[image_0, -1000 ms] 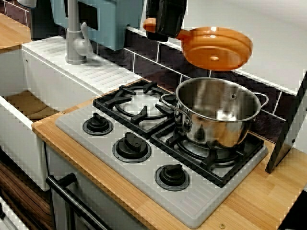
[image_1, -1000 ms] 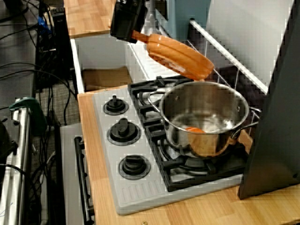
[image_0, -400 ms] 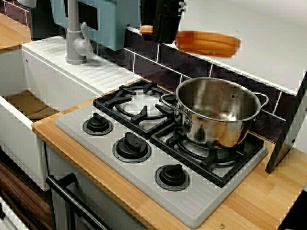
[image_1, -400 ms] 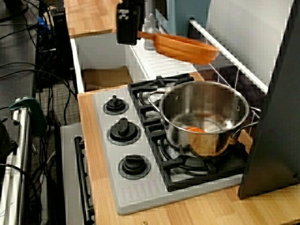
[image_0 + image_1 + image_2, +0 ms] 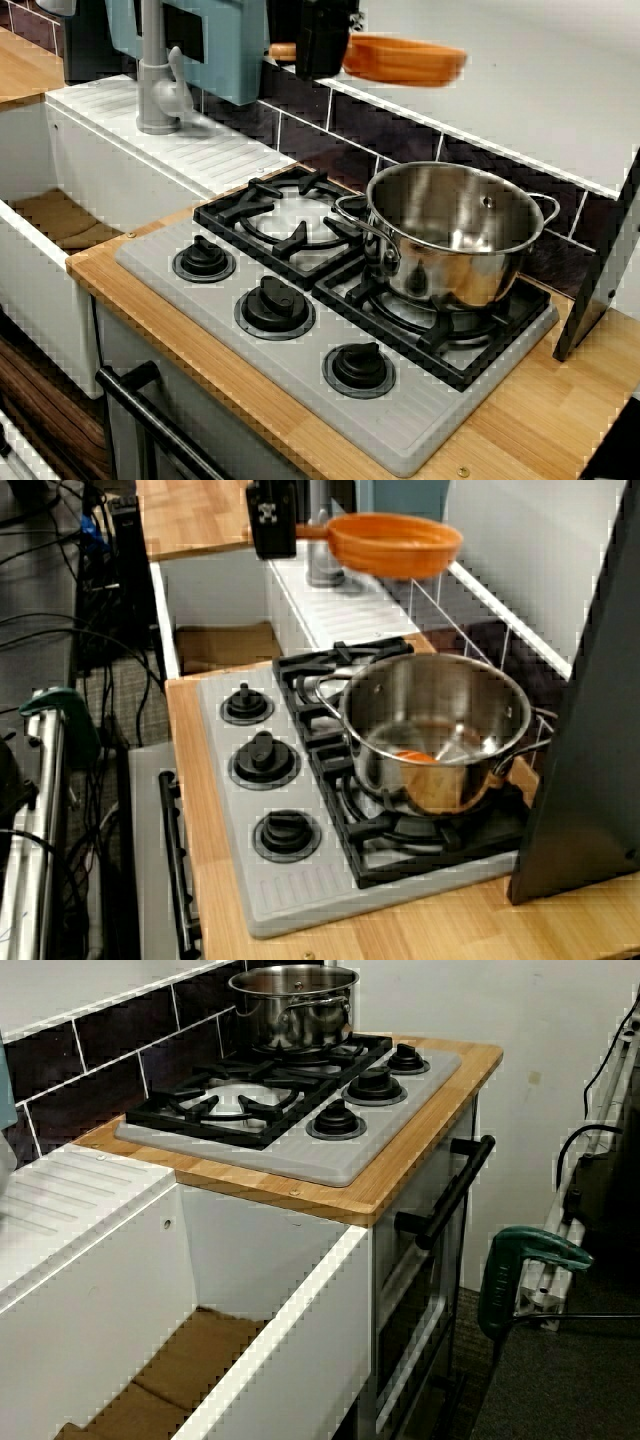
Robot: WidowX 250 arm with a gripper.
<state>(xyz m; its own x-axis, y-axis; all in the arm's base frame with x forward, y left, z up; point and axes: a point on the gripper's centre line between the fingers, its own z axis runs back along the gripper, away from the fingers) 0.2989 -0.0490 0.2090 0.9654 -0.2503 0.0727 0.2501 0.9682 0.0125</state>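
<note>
Orange pan (image 5: pixel 405 60): being held level in the air near the wall, above and behind the steel pot (image 5: pixel 455 235), well apart from it. Its handle is being pinched between the fingers of the gripper (image 5: pixel 275 538). The pot is being borne by a grate of the stove (image 5: pixel 425 415), set on the wooden desk (image 5: pixel 540 420). Grey faucet (image 5: pixel 155 70): being shown beside the gripper.

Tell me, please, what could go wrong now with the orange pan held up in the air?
The tool grips the orange pan only by its handle, so the pan may tilt or slip out.
It hangs high near the stove; if dropped, it could strike the steel pot or the grates.
The faucet stands close; a swing might hit it.
</note>
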